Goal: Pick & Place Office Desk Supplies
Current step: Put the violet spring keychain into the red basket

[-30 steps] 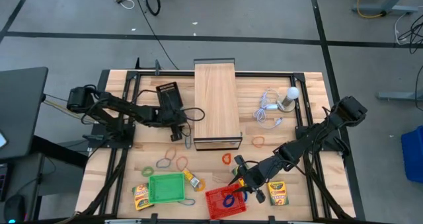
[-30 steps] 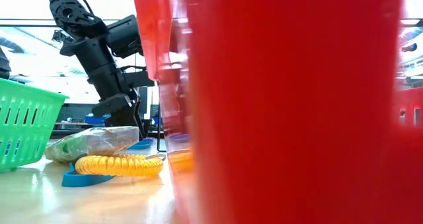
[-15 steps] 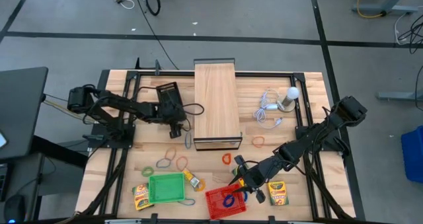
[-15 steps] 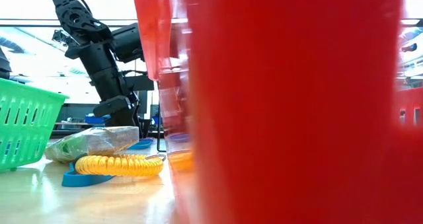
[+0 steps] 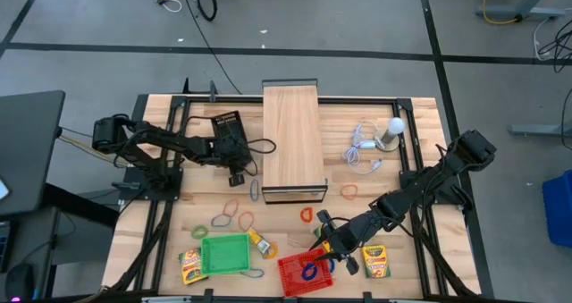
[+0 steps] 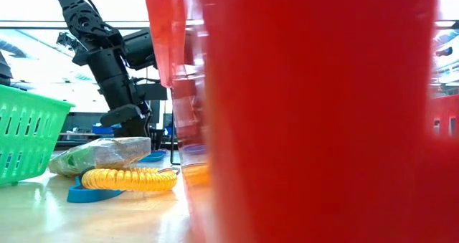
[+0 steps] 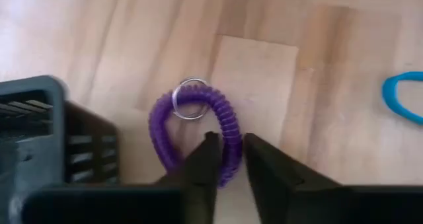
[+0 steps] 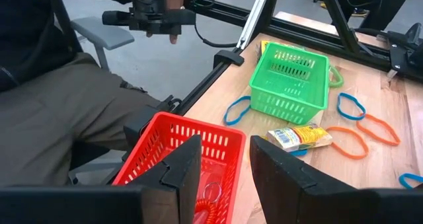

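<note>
Clamping a purple loop (image 7: 198, 135) on the tabletop (image 7: 317, 85), left claw (image 7: 228, 159) shows at its wrist; right claw (image 8: 221, 159) hangs apart above the red basket (image 8: 173, 148)

A purple coiled loop (image 7: 198, 135) with a small metal ring on it lay flat on the wooden tabletop, one side of its coil pinched between two dark fingers. A blue loop (image 7: 403, 97) lay well apart from it. Nearer the table's front edge, orange loops (image 8: 363, 135), blue loops (image 8: 236, 109) and a green loop (image 5: 199, 231) lay scattered flat on the wood. A yellow coil (image 6: 129, 178) rested on a blue loop beside a wrapped yellow piece (image 8: 299, 136). Two yellow-and-green crayon boxes lay flat, one (image 5: 190, 265) at the left front, the other (image 5: 375, 261) at the right front. A blue loop (image 5: 310, 271) sat inside the red basket (image 5: 293, 278).
</note>
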